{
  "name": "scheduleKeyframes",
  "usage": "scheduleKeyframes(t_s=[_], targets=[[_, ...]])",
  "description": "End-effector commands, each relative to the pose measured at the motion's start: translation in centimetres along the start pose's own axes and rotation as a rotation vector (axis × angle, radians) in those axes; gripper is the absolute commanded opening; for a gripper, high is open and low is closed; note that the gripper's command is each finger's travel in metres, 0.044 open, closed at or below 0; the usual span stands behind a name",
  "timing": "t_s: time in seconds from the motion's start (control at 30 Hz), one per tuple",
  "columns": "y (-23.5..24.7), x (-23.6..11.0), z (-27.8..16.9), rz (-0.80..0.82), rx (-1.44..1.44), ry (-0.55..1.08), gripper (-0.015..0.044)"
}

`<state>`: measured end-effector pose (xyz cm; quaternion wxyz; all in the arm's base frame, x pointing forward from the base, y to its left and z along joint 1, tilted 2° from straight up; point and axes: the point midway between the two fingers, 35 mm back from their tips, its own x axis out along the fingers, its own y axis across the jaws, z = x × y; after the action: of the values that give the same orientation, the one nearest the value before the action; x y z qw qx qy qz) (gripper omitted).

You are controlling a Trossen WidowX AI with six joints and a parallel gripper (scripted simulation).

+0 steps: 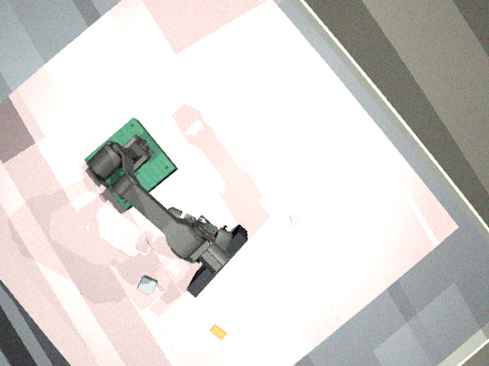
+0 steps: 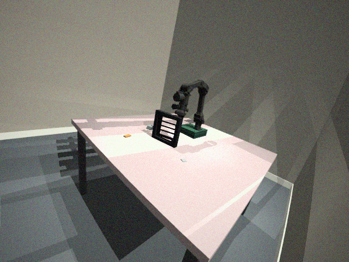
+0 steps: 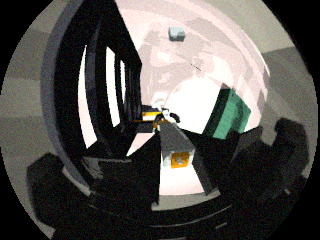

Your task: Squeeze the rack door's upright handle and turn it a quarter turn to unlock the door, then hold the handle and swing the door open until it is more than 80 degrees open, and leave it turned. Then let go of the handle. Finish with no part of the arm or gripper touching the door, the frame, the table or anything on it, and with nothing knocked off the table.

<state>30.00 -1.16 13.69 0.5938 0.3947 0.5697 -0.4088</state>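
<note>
On the pale pink table (image 1: 335, 167) (image 2: 180, 180), the black frame (image 1: 201, 283) (image 2: 154, 124) (image 3: 75, 60) stands upright; the jaws, partly open, grip the grey handle (image 3: 175, 140).

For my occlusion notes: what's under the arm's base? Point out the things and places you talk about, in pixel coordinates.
A green block (image 1: 159, 167) (image 2: 193, 131) (image 3: 235, 112) lies beneath it; the patch of its top directly under the base is covered.

The worktop (image 1: 335, 167) (image 2: 197, 180) is pale pink with white patches, the frame (image 1: 202, 283) (image 2: 157, 124) (image 3: 75, 65) black, the block under the arm's base (image 1: 159, 168) (image 2: 194, 132) (image 3: 231, 115) green, the small flat block (image 1: 218, 331) (image 2: 127, 136) orange.
</note>
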Motion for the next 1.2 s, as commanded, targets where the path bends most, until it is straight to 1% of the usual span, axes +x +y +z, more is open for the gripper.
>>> scheduleKeyframes(t_s=[0.0, 1.17], targets=[[-0.5, 0.0, 0.3, 0.009, -0.094, -0.007, 0.0020], [-6.4, 0.1, 4.1, 0.002, -0.611, -0.011, 0.0020]])
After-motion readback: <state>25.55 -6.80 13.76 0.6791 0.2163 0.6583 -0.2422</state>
